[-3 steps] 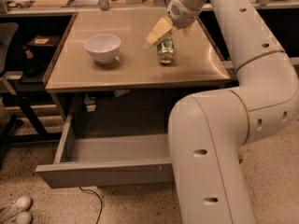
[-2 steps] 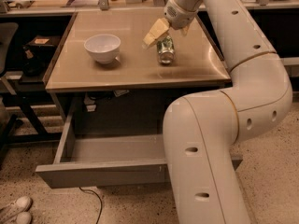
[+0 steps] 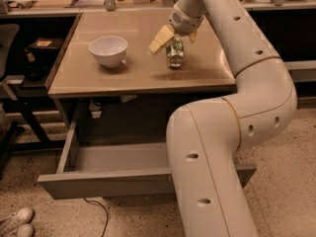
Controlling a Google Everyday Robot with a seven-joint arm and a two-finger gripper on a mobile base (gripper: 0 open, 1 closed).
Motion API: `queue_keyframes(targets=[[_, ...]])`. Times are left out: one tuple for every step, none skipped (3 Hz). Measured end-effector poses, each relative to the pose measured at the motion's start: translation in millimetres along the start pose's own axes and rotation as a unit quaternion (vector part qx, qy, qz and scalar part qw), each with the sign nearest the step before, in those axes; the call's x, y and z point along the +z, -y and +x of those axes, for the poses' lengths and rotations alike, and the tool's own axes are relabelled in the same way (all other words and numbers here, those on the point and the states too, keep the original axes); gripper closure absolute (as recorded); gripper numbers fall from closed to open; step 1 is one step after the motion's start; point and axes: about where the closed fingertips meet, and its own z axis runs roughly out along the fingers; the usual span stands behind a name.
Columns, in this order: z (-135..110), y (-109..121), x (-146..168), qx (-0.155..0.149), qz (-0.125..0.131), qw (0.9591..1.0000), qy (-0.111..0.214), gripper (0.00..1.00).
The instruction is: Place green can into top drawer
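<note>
Grasping looks to be the step in hand: the two-finger gripper with pale yellow pads (image 3: 173,42) is hovering low over the small green drink can with shiny silver ends (image 3: 174,53), which is lying on its side on the tan square tabletop (image 3: 123,78), one silver end facing the front edge. The pincer is standing spread, one yellow pad (image 3: 159,39) slanting just left of the can and apart from it, the other barely showing on the right; it is gripping nothing. The round white bowl (image 3: 108,50) is sitting well to the left. Below, the wide shallow grey metal drawer (image 3: 108,181) is hanging pulled out, its floor bare where visible, partly hidden by the cream arm (image 3: 217,147). Next, I judge, the pads are needing to close across the can's sides before lifting, since it may roll
</note>
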Motion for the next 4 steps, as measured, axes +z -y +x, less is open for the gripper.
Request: queue_keyframes(targets=[[0.0, 1.1, 11.5, 0.005, -0.001, 1.0, -0.007, 0.0], [1.2, 1.7, 22.1, 0.008, -0.004, 0.9999, -0.014, 0.0], [-0.1, 4.2, 26.1, 0.011, -0.002, 0.9999, -0.013, 0.19], [-0.1, 4.2, 26.1, 0.011, -0.002, 0.9999, -0.013, 0.42]])
